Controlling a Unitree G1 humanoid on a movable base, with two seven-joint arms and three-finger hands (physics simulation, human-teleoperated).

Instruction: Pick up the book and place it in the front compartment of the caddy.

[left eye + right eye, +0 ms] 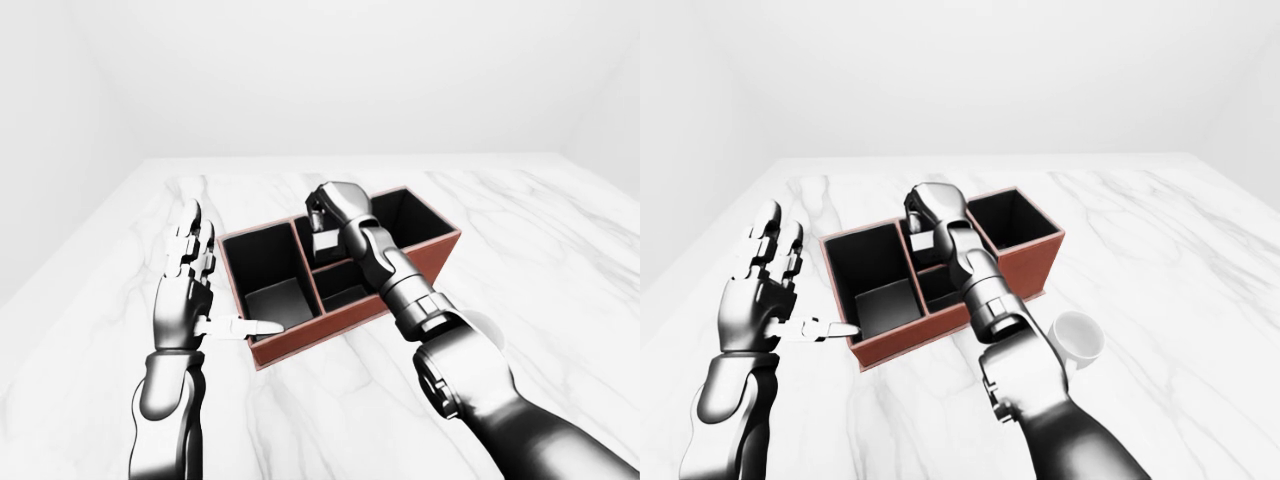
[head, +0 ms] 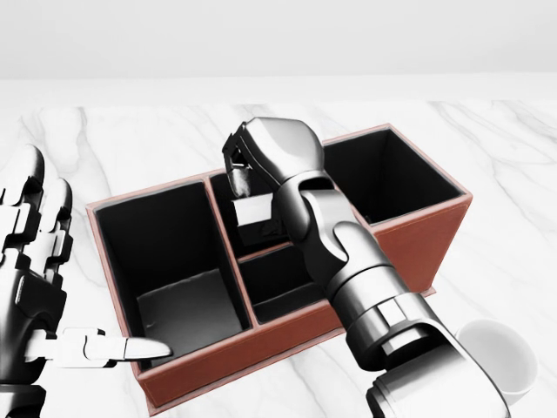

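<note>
We see a white marble table (image 2: 104, 139) veined in pale grey. The caddy (image 2: 418, 239) is reddish-brown outside and black inside its compartments. The book (image 2: 252, 213) shows a light grey face. Both our left hand (image 2: 35, 287) and right hand (image 2: 270, 157) are glossy silver-grey metal with dark joints. The cup (image 1: 1075, 340) is plain white.

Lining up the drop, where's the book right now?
In the head view the book hangs centre, pinched under the right hand, over the caddy's upper middle compartment.
</note>
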